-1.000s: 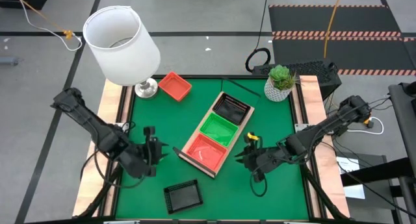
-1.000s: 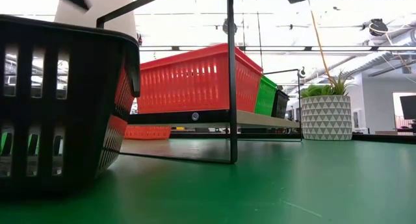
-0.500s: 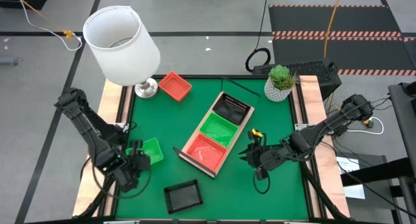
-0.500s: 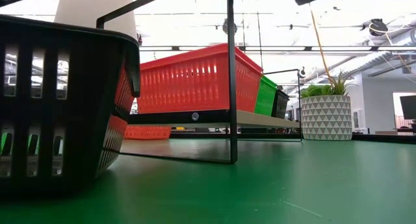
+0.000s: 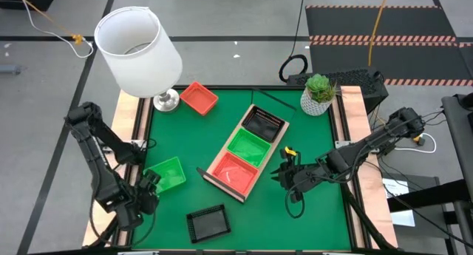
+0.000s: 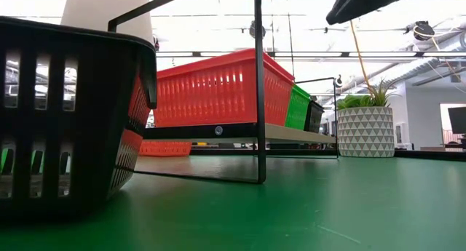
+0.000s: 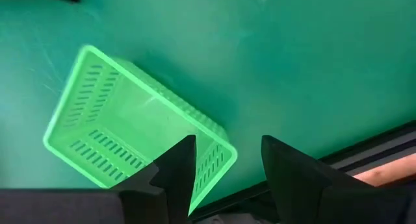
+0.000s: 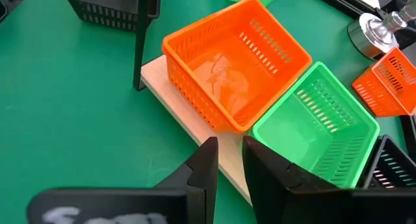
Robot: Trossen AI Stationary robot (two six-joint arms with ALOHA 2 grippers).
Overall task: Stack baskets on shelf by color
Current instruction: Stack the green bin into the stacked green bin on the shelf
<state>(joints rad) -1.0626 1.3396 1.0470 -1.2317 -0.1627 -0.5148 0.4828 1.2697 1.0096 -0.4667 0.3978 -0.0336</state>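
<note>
On the light-wood shelf (image 5: 213, 179), set slantwise mid-table, three baskets stand in a row: orange-red (image 5: 235, 171), green (image 5: 247, 146) and black (image 5: 264, 123). A loose green basket (image 5: 166, 174) sits mouth up on the mat at the left. My left gripper (image 7: 227, 141) points down above that basket's near corner (image 7: 220, 152), open, and I cannot tell whether it touches the corner. Another orange-red basket (image 5: 198, 97) lies by the lamp, and a black one (image 5: 207, 223) near the front edge. My right gripper (image 8: 229, 143) hovers to the right of the shelf, its fingers a little apart with nothing between them.
A white lamp (image 5: 137, 52) stands at the far left corner and a potted plant (image 5: 318, 92) at the far right. Bare green mat (image 5: 318, 211) lies at the near right, beyond my right gripper. In the low view the black basket (image 6: 65, 113) fills the left foreground.
My left gripper has swung toward the table's near left corner, sunk a little and turned about. The loose green basket, which it covered a second ago, now shows on the mat beside it.
</note>
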